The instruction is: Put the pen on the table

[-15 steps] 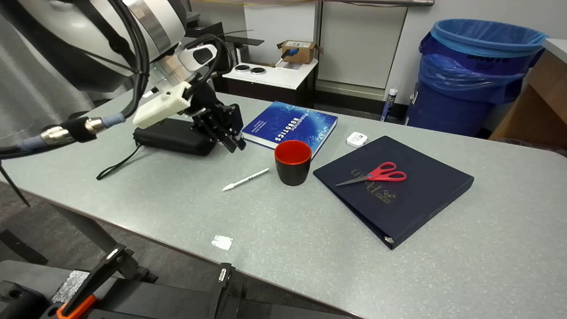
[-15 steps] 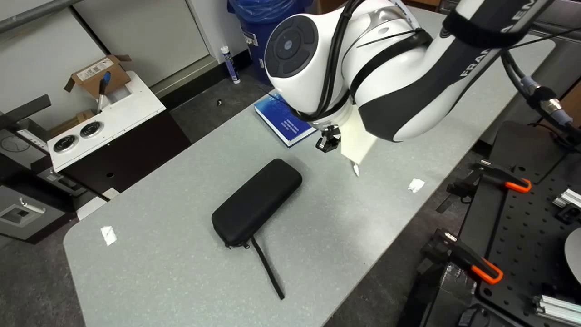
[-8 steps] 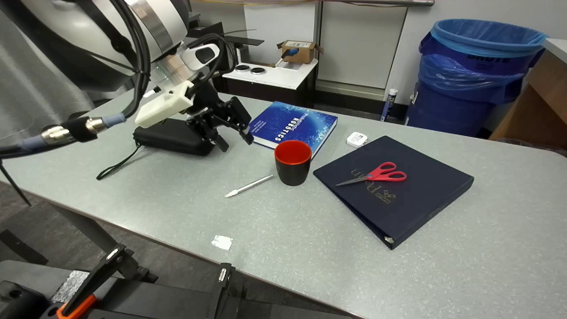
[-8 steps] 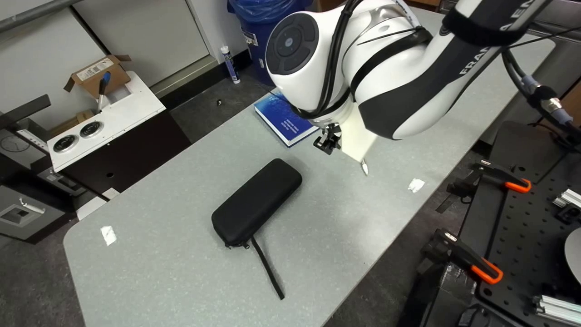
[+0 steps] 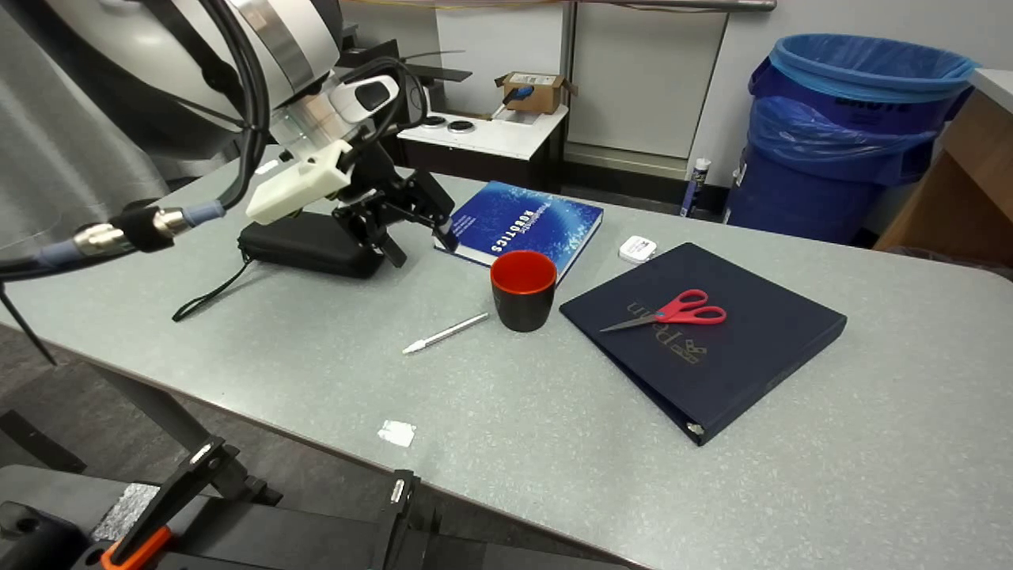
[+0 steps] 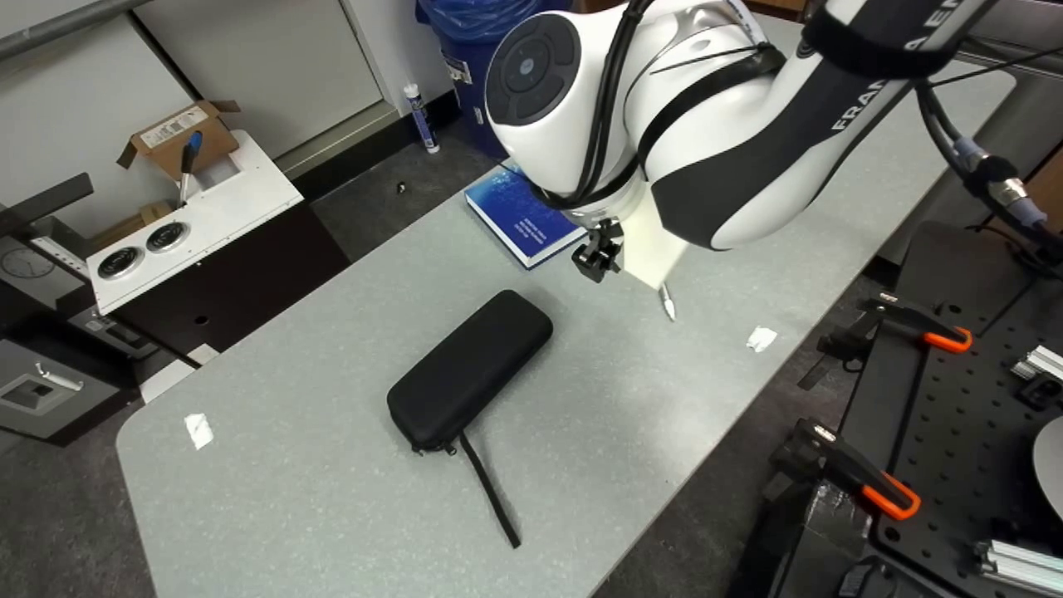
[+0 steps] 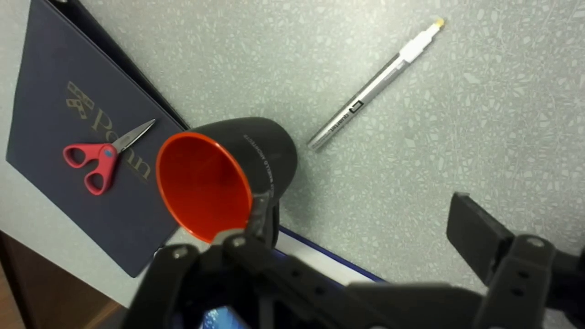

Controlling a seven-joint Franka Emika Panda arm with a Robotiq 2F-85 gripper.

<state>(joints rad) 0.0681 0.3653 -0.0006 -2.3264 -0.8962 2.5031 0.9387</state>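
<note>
The pen (image 5: pixel 445 333), thin and silver-grey with a white tip end, lies flat on the light-grey table (image 5: pixel 570 443), its back end close to the cup. In the wrist view the whole pen (image 7: pixel 372 89) shows, apart from my fingers. Only its tip end clears the arm in an exterior view, where the pen (image 6: pixel 668 304) is mostly hidden. My gripper (image 5: pixel 423 247) hangs over the table on the black case's side of the pen. Its jaws stand wide apart in the wrist view, and between the fingertips of the gripper (image 7: pixel 361 203) there is tabletop and the blue book's edge behind.
A dark cup (image 5: pixel 523 293) with red inside stands beside the pen. Behind it lies a blue book (image 5: pixel 526 222). A navy folder (image 5: pixel 704 372) bears red-handled scissors (image 5: pixel 673 311). The black case (image 6: pixel 469 370) lies near the gripper, and a small white box (image 5: pixel 638 248) sits behind.
The jaws have spread from nearly together to wide apart. The pen has shifted slightly toward the table's front edge, then lain still. The gripper has risen a little.
</note>
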